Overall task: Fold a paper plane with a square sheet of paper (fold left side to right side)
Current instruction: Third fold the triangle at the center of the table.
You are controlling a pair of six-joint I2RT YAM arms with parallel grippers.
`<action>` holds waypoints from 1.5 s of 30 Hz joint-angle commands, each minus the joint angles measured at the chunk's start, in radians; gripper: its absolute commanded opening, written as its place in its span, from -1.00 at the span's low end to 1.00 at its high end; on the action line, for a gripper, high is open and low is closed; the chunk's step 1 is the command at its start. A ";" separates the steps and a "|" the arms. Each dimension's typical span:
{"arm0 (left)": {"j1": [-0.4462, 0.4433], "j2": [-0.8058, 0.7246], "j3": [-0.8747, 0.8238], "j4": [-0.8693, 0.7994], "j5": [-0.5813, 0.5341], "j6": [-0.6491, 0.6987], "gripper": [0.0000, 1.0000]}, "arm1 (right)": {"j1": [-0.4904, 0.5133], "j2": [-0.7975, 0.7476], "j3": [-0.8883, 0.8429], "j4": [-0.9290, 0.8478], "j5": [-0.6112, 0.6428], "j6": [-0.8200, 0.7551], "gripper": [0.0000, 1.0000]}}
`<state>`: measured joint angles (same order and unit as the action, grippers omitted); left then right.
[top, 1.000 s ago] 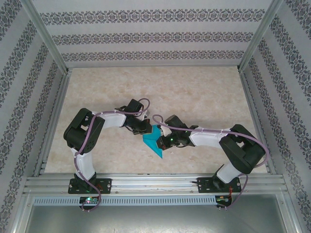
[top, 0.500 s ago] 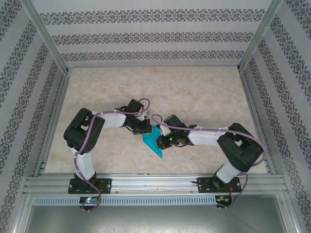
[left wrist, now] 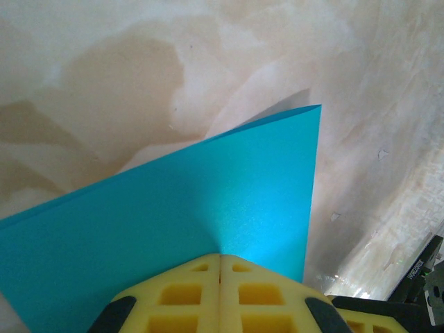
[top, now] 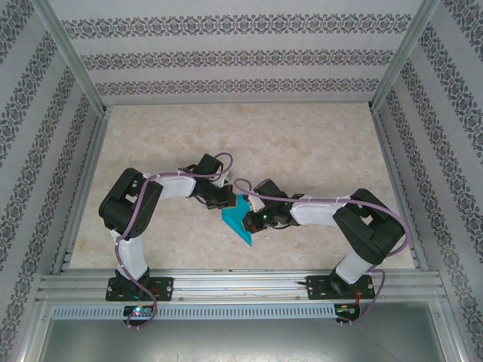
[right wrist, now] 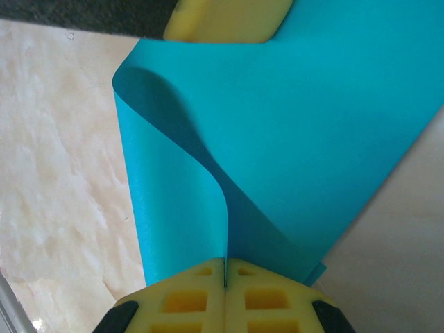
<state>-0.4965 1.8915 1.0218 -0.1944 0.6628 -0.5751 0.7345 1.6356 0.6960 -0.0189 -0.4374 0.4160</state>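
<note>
A: Toward the near edge of the table (top: 317,143), about mid-width: where's the sheet (top: 240,222)?
B: Between the two arms' ends, pointed end aimed at the near edge, upper part lifted off the top. Looks folded & dart-ish from above, can't tell the exact layers
A: Right gripper (right wrist: 225,272)?
B: Pads pinched together on the sheet's edge. Flap curls up & over from there in a soft loop, no crease in it yet
A: Left gripper (left wrist: 220,262)?
B: Also clamped tight on the sheet, opp. side, teal spreading out flat past its pads. In the right wrist view one of its fingers (right wrist: 222,21) sits at the sheet's far edge
A: Beyond that?
B: Plain tabletop back to the far wall (top: 241,56)
A: Risks?
B: Main one: both pinch the same thin sheet, so if the arms pull apart or twist out of sync it prob tears or slips. 2nd: loop gets pressed down w/ edges not lined up, giving a crooked crease & a lopsided plane. 3rd: grippers are v. close, fingers could knock each other. Paper's light too, so letting go early likely lets it spring back open
</note>
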 commanded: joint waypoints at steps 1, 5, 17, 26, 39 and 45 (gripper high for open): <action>-0.014 0.039 -0.015 -0.023 -0.045 0.014 -0.89 | -0.010 0.035 0.016 -0.010 0.002 -0.005 -1.00; -0.015 0.017 -0.003 -0.020 -0.042 0.010 -0.75 | -0.010 0.047 0.007 -0.019 0.002 0.001 -1.00; 0.037 -0.248 -0.013 -0.031 -0.122 0.032 -0.62 | -0.011 0.056 -0.021 -0.018 0.000 0.027 -1.00; 0.022 -0.451 -0.263 0.140 0.000 -0.042 -0.80 | -0.018 0.068 -0.020 -0.018 -0.005 0.027 -1.00; -0.095 -0.312 -0.359 0.388 0.052 -0.178 -0.85 | -0.019 0.087 -0.013 -0.039 0.000 0.024 -1.00; -0.111 -0.249 -0.357 0.392 0.026 -0.176 -0.85 | -0.020 0.093 -0.009 -0.047 -0.001 0.023 -1.00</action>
<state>-0.5964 1.6249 0.6632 0.1482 0.6998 -0.7387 0.7216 1.6730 0.7052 0.0113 -0.4961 0.4427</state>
